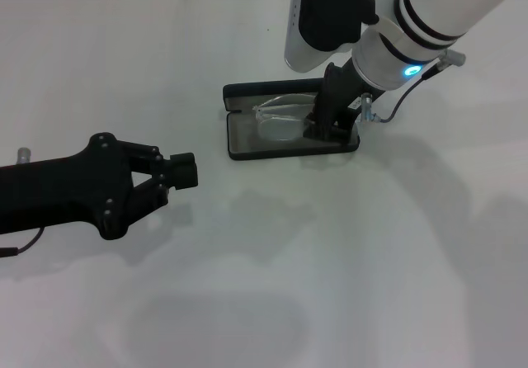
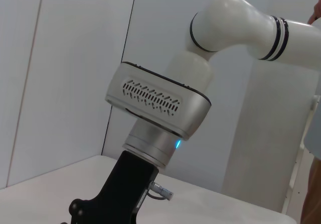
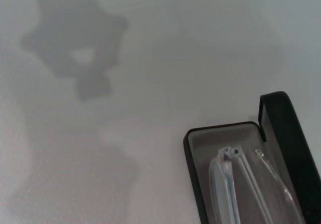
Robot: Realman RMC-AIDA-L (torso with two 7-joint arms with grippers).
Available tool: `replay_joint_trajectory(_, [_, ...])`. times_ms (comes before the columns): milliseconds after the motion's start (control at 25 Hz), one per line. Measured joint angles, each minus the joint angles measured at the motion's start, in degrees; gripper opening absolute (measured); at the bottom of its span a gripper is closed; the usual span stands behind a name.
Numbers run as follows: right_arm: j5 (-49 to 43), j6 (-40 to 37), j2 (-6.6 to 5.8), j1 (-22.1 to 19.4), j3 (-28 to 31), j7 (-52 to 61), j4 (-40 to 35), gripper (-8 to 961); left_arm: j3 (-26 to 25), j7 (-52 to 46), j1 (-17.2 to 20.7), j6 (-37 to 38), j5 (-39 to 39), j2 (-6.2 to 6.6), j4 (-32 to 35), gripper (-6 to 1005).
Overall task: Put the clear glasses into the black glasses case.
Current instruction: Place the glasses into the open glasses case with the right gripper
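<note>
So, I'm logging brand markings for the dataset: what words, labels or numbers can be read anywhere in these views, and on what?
None can be read.
The open black glasses case, with the clear glasses inside: no lettering shows.
The right gripper and left gripper: no markings readable.

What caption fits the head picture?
Right hand lowers clear glasses into the open black glasses case; left hand waits nearby.

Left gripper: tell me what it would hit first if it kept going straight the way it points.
Probably nothing: the left gripper points across bare table, passing just in front of the black glasses case; depth is uncertain.
</note>
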Motion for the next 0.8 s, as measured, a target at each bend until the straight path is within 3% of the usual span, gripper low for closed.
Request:
replay_joint_trajectory(560, [0.1,0.6,0.00,0.0,-0.9,-0.1,0.4,141,0.1,-0.1,-0.4,0.0,-0.1,-0.45,0.3,83])
replay_joint_trajectory(800, [0.1,0.3,-0.01,-1.1,-0.5,0.0,-3.1,151,0.0,-0.1,-0.1,0.0,-0.4,-0.43,0.3,83])
